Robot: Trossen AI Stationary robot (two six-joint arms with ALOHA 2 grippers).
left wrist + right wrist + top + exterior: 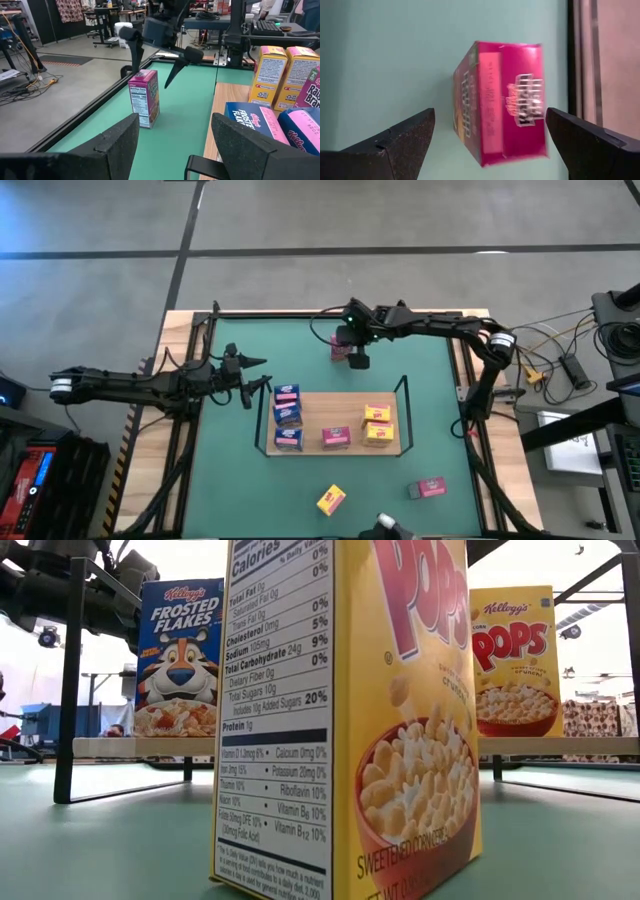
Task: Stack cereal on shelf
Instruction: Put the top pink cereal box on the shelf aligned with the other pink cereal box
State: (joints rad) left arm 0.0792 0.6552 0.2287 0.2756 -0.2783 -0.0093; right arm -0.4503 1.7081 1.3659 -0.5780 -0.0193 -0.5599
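Note:
A pink cereal box (502,102) stands upright on its bottom end on the green table near the far edge (340,348) (145,97). My right gripper (490,114) (357,356) hovers above it, open, pointing down, with one finger on either side and not touching it. My left gripper (175,120) (262,385) waits open, just left of the shelf (350,398). On the shelf board sit blue and pink boxes (288,415), a pink box (336,437) and yellow boxes (378,425).
A yellow box (331,499) (350,720) stands on the table near the near edge, and a pink box (430,488) lies to its right. Black rails (404,405) rise at the shelf's ends. Green table between the shelf and the far edge is bare around the pink box.

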